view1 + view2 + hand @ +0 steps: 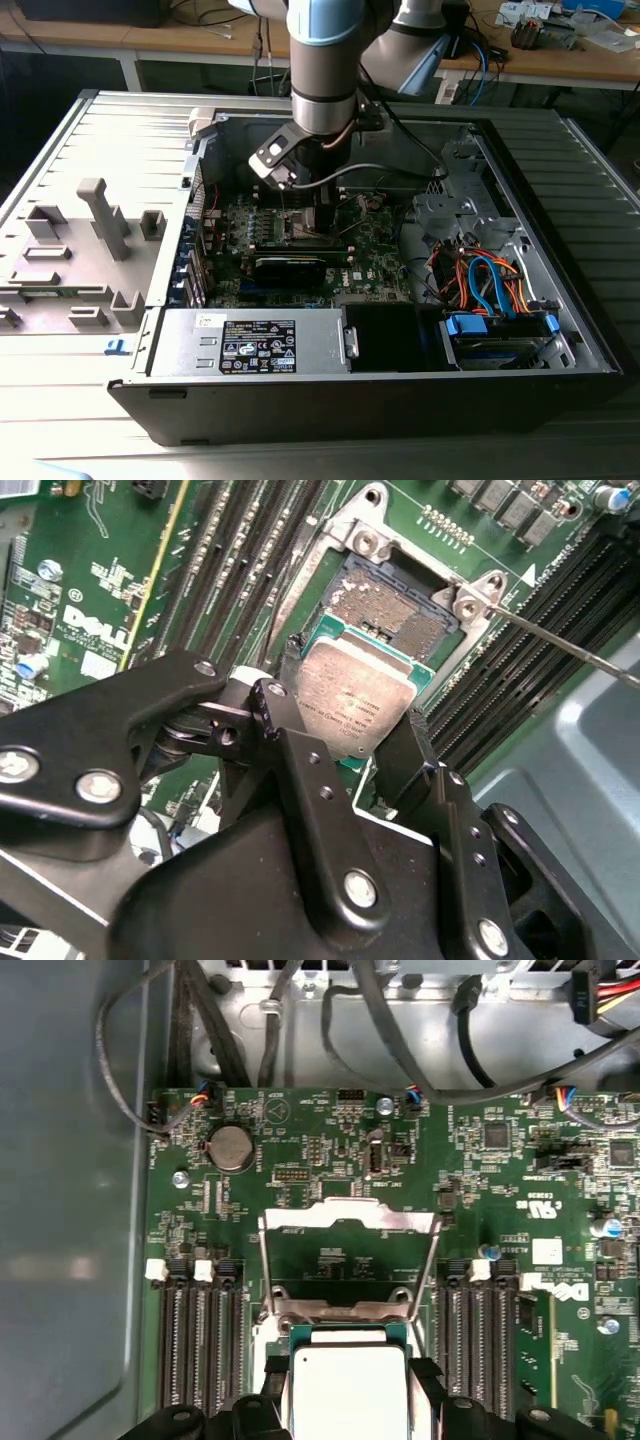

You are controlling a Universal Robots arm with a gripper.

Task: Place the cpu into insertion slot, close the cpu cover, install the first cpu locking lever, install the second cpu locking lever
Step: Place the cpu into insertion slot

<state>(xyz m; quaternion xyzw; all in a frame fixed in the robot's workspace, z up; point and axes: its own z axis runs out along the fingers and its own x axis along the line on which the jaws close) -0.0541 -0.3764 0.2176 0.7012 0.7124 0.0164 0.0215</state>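
**Chip in the claw, over the open socket**

Your cpu [355,705] is clamped between the claw's [350,720] two black fingers [412,742], one on each side edge, silver top up. It hangs tilted over the part of the insertion slot [392,605] nearest the claw. The rest of the slot's dark centre lies bare, and you cannot tell whether chip and slot touch.

In the first wrist view the cpu cover [348,1220] stands raised beyond the slot. A thin locking lever [560,643] juts away from one slot corner. Long black memory slots [195,1340] flank the socket on the green board [300,1140].

In the exterior view your arm [322,60] reaches down into the open computer case [560,300] lying on the grey table [130,130]. The power supply box [255,345] sits along the near side.
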